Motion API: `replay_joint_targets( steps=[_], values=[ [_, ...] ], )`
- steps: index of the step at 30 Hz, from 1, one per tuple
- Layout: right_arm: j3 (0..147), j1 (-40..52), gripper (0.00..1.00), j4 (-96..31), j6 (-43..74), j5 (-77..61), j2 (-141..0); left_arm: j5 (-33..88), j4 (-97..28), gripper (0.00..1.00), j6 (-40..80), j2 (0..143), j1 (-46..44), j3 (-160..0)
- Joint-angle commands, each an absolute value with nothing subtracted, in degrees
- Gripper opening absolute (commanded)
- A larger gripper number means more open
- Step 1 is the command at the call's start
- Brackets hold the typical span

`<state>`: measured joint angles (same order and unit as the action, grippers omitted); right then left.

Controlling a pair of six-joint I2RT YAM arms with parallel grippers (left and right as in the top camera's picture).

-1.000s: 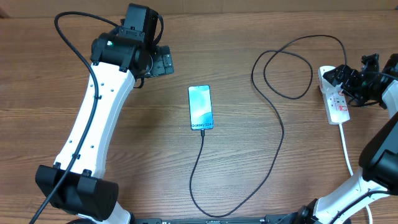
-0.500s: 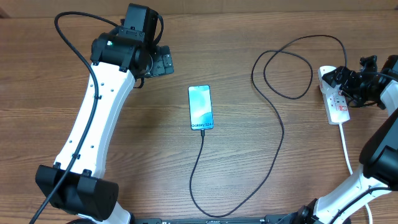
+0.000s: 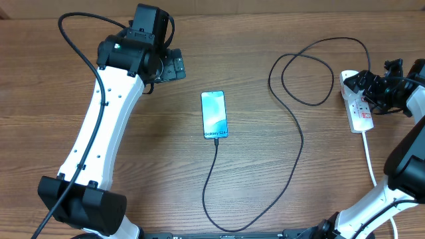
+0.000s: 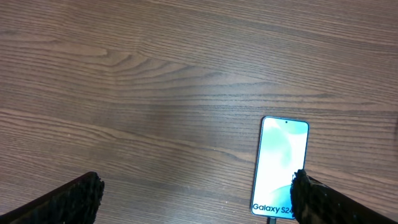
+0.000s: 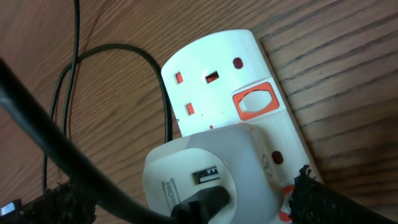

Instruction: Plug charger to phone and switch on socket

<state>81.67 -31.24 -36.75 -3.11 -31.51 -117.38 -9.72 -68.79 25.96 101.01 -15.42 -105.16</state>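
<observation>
The phone point(image 3: 214, 115) lies face up mid-table, its blue-teal screen lit; it also shows in the left wrist view point(image 4: 280, 165). The black charger cable point(image 3: 292, 126) meets the phone's near edge, curves right and loops back to the white socket strip point(image 3: 362, 114). In the right wrist view a white adapter point(image 5: 205, 158) sits in the socket strip point(image 5: 211, 56) with the cable's black plug point(image 5: 202, 204) in it, next to an orange-framed switch point(image 5: 255, 104). My right gripper point(image 5: 193, 208) is open, its fingers on either side of the adapter. My left gripper point(image 4: 196, 202) is open and empty, up and left of the phone.
The strip's thick white cord point(image 3: 369, 156) runs toward the near right edge. The left arm point(image 3: 106, 126) spans the table's left side. The right arm point(image 3: 406, 166) stands at the right edge.
My right gripper has shifted very slightly over the socket strip. The phone, the cable and the left arm have not moved.
</observation>
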Motion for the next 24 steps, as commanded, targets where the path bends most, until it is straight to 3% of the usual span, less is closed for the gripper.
replay_joint_targets(
  steps=[1, 24],
  values=[
    [81.32, -30.7, 1.0, -38.26, -2.87, -35.79, -119.07, -10.92, -68.79, 1.0, 25.3, 101.16, -16.05, -105.12],
    [81.32, -29.15, 1.0, -40.38, -2.85, -36.27, -119.07, -10.92, -68.79, 1.0, 25.3, 101.16, -16.05, -105.12]
  ],
)
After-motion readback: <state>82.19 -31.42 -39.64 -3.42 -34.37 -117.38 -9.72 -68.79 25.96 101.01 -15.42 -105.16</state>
